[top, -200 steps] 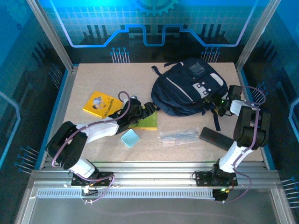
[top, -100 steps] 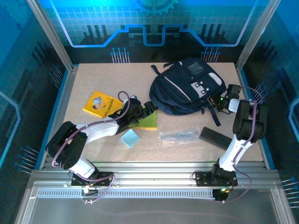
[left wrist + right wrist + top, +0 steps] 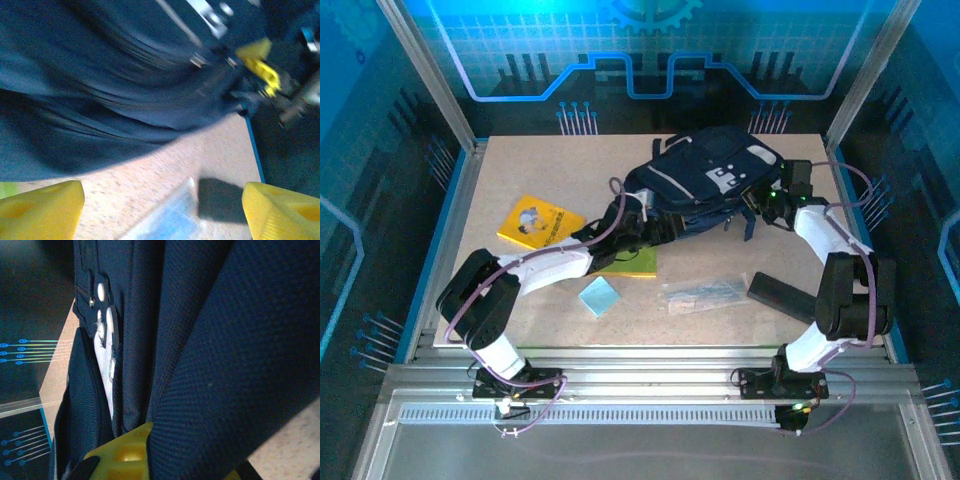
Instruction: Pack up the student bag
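The student bag (image 3: 705, 178), dark navy with light grey patches, lies at the back of the table with its right side raised and bunched. My right gripper (image 3: 761, 203) is shut on a fold of its fabric. In the right wrist view, the navy cloth (image 3: 210, 365) is pinched against a yellow finger (image 3: 120, 455). My left gripper (image 3: 650, 222) is open just below the bag's left edge. In the left wrist view, its yellow fingertips (image 3: 42, 210) stand wide apart with nothing between them, and the bag (image 3: 110, 75) hangs just ahead over the table.
A yellow book (image 3: 538, 222) lies at the left, with a green notebook (image 3: 632, 262) and a light blue pad (image 3: 599, 296) near the left arm. A clear plastic packet (image 3: 705, 292) and a flat black case (image 3: 783, 296) lie at the front right.
My right gripper has shut on the bag and drawn it up and leftward, so the bag now sits bunched and tilted. My left gripper has moved from the green notebook to the bag's edge.
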